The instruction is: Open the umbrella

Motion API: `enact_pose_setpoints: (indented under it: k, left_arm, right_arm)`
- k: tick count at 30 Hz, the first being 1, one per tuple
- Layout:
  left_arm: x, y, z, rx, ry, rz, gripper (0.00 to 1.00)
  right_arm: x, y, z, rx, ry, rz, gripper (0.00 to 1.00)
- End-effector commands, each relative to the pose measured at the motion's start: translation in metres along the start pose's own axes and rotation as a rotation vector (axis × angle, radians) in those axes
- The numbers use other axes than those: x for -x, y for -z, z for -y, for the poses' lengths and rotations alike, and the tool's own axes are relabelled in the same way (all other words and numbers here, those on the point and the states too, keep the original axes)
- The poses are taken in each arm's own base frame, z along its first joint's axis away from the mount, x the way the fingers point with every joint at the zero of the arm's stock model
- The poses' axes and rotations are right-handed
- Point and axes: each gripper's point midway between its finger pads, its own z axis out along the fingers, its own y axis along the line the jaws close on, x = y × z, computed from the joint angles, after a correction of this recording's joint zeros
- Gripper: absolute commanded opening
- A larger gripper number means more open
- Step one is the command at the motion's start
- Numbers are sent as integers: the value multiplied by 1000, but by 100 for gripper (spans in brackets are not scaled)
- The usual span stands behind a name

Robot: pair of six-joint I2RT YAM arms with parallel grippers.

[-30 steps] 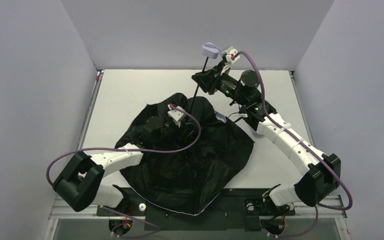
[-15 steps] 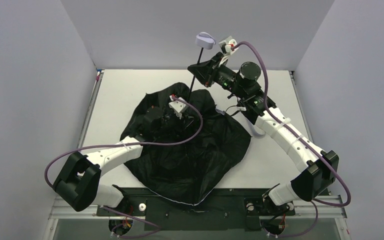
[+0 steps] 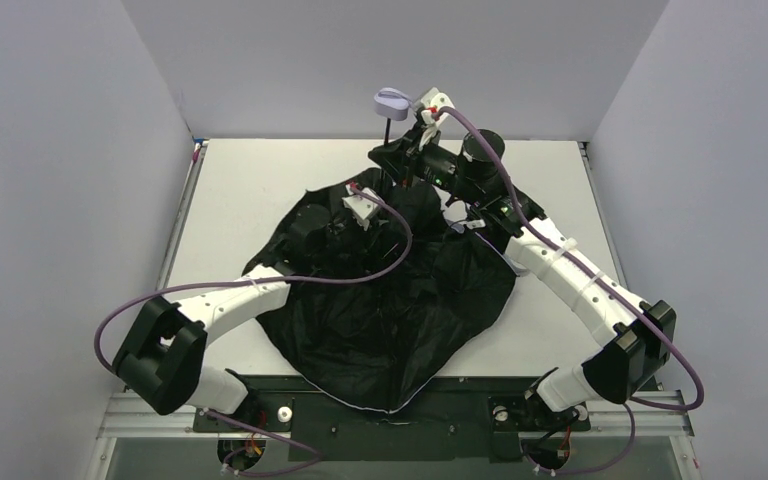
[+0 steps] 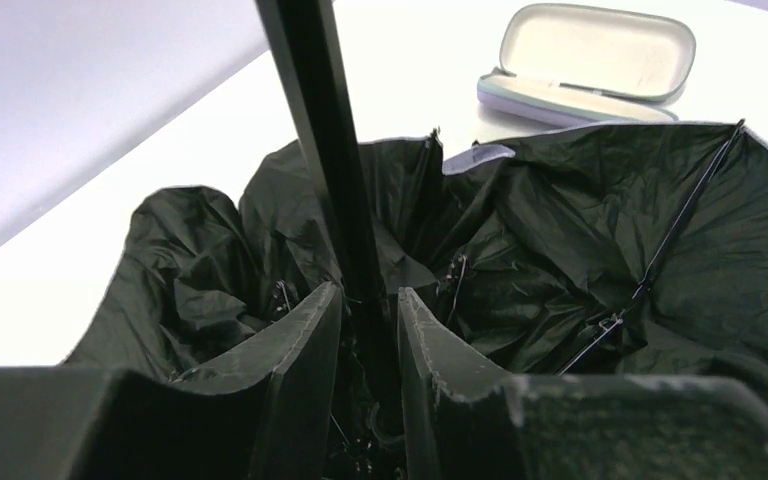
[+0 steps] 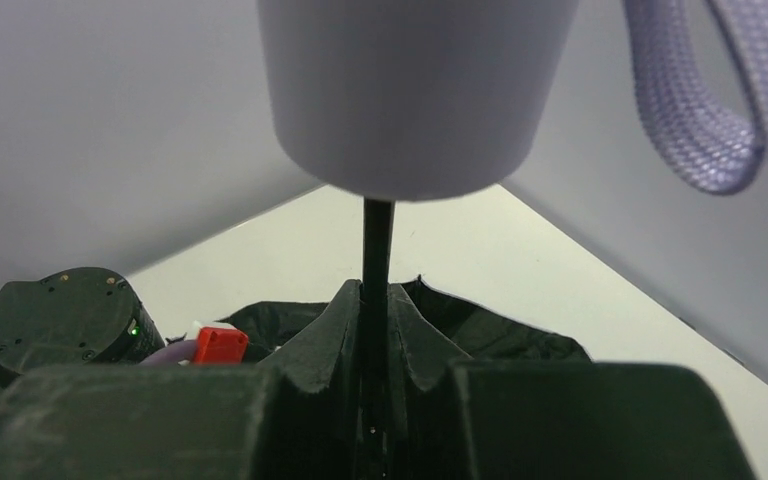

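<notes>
The umbrella (image 3: 390, 310) lies on the table with its black inner side up, the canopy crumpled and partly spread. Its thin black shaft (image 4: 325, 150) rises to the lavender knob handle (image 3: 392, 100), which carries a wrist loop (image 5: 705, 110). My right gripper (image 3: 400, 160) is shut on the shaft just under the knob (image 5: 410, 90). Low in the canopy's middle, my left gripper (image 3: 345, 235) has its fingers (image 4: 300, 345) loosely on both sides of the shaft, still closing. The shaft's foot is hidden in fabric folds.
An open pale lavender clamshell case (image 4: 585, 55) lies on the white table (image 3: 240, 190) beyond the canopy's right side. Grey walls close in the table on three sides. The canopy's near edge hangs over the table's front.
The right gripper has carried the handle to the left. The left gripper has moved toward the back of the table along the shaft. The canopy has shifted with them.
</notes>
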Motion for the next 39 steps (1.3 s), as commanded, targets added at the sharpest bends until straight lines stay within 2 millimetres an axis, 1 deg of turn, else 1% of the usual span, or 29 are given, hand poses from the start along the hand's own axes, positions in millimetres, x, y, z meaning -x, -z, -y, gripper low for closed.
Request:
enact_pose_setpoints:
  k: [1,2,3,4,5,6,7,8,9,10,11,12,13,14,15,16,17,18,21,24,29,30,31,34,37,39]
  left_arm:
    - [-14,-9,-9,47,19,6,24]
    - [-30,-6,-7,49,28,-23,22]
    - [-40,-6,-9,68,44,-36,21]
    - [-58,-4,-9,84,56,-73,20]
    - [-63,-3,-9,90,69,-78,19]
    - [-78,-1,-8,95,81,-109,19]
    - [-86,0,-6,95,97,-123,19]
    - [-95,0,-6,99,105,-142,19]
    - [-101,0,-5,102,117,-152,19]
    - [-111,-1,-5,111,136,-175,19]
    - [-117,-1,-5,114,143,-192,19]
    - [-127,-1,-5,123,155,-215,19]
    - [-132,0,-4,127,157,-222,19]
    - [-139,0,-4,129,160,-236,19]
    - [-141,0,-3,128,161,-239,19]
    - [-147,0,-2,133,190,-250,20]
    - [-149,-1,-2,136,200,-258,22]
    - [-155,0,-2,144,211,-275,22]
    - [-161,2,-2,153,217,-295,23]
    - [-169,5,-3,168,220,-325,23]
    - [-182,7,-1,169,235,-362,24]
    - [-183,6,-3,181,236,-364,24]
    - [-188,6,-5,194,237,-378,24]
    - [-195,4,-5,203,249,-400,21]
    - [-207,3,-2,197,268,-426,19]
    - [-212,2,0,191,278,-428,18]
  right_arm:
    - [42,1,-1,-8,64,95,0]
    - [46,1,0,-10,69,100,0]
    - [47,1,1,-12,72,102,0]
    - [52,1,3,-19,78,108,0]
    - [60,2,3,-21,83,121,0]
    - [60,1,6,-27,80,118,0]
    - [71,2,6,-28,86,136,0]
    - [71,1,8,-30,84,132,0]
    - [82,2,7,-30,90,151,0]
    - [84,2,8,-30,89,152,0]
    - [92,2,6,-28,93,166,0]
    - [95,2,7,-29,93,171,0]
    - [104,3,6,-27,98,187,0]
    - [107,2,6,-27,95,192,0]
    - [116,3,5,-27,100,210,0]
    - [118,2,6,-28,97,213,0]
    - [128,3,5,-26,101,231,0]
    - [129,2,6,-26,101,233,0]
    - [145,2,6,-23,106,264,0]
    - [154,2,5,-17,108,282,0]
    - [157,2,6,-12,105,290,0]
    - [156,2,6,-11,102,288,0]
    - [157,3,6,-10,101,291,0]
    - [154,3,8,-12,99,284,0]
    - [152,6,11,-17,98,281,0]
    - [150,7,14,-21,98,276,0]
